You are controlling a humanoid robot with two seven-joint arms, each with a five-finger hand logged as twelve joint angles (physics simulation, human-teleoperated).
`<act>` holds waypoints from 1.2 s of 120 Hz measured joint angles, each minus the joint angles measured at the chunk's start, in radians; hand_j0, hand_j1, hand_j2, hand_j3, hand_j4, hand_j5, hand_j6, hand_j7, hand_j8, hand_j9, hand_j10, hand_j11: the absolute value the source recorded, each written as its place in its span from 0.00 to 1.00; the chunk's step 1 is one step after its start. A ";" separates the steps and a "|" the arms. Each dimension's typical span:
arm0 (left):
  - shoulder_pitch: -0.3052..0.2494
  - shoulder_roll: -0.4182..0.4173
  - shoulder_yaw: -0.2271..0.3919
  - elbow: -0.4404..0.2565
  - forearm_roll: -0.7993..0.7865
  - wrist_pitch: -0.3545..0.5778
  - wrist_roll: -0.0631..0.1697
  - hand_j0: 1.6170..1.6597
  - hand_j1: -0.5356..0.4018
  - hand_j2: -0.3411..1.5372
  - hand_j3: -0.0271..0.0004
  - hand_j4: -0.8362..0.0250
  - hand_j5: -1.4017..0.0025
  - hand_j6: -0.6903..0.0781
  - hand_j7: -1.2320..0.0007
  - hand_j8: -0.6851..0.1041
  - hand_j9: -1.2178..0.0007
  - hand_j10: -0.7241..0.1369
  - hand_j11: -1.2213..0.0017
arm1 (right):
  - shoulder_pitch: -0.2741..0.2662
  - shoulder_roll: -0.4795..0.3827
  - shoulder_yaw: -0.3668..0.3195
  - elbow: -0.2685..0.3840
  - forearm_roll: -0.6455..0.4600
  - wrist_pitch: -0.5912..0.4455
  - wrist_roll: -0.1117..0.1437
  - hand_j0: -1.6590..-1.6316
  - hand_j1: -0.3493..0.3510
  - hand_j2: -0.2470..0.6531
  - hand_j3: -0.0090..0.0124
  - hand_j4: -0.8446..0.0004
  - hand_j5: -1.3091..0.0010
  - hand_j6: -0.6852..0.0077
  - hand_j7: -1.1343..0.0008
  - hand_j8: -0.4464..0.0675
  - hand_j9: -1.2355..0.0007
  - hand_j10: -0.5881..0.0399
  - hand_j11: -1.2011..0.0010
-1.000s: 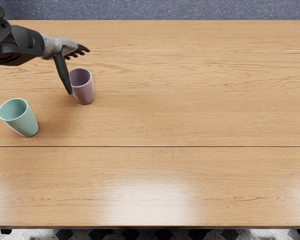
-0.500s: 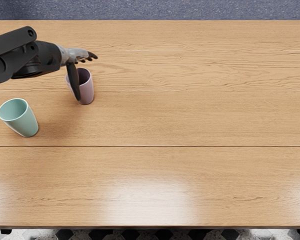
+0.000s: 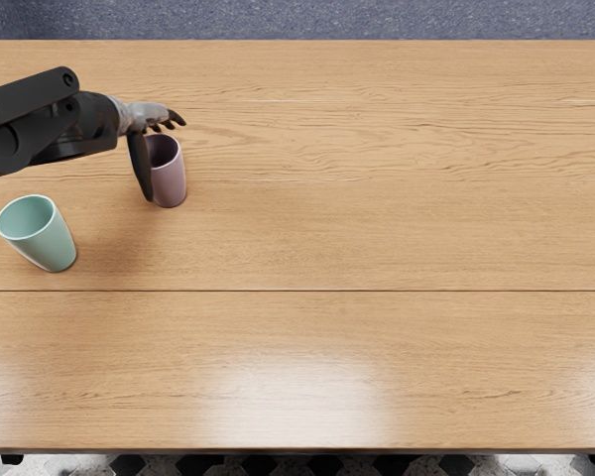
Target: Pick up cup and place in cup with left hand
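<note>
Head view: left robot hand (image 3: 144, 117) was spread, thumb alongside mauve cup (image 3: 170, 180), contact unclear. Mauve cup stood upright on counter (image 3: 377, 238), apart from mint cup (image 3: 50, 241). Step seemed pre-grasp; next move called for closing securely, then lifting.

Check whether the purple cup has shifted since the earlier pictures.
No. Judged against the dark seam in the table, the purple cup stands in the same spot; the left hand partly hides it.
</note>
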 joint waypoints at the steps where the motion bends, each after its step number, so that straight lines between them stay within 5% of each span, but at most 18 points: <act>1: 0.000 -0.001 0.000 0.001 0.000 0.000 0.000 0.96 0.81 0.19 0.99 0.85 0.90 0.76 0.89 0.73 0.89 0.72 0.89 | 0.000 0.000 0.000 0.000 0.000 0.000 0.000 0.04 0.00 0.27 0.42 1.00 1.00 0.99 1.00 0.87 1.00 0.94 1.00; 144: 0.009 -0.027 0.007 0.027 0.001 0.024 0.000 0.96 0.49 0.24 0.99 0.61 0.71 0.49 0.67 0.47 0.66 0.48 0.66 | 0.000 0.000 0.000 0.000 0.000 0.000 0.000 0.04 0.00 0.27 0.42 1.00 1.00 0.99 1.00 0.87 1.00 0.94 1.00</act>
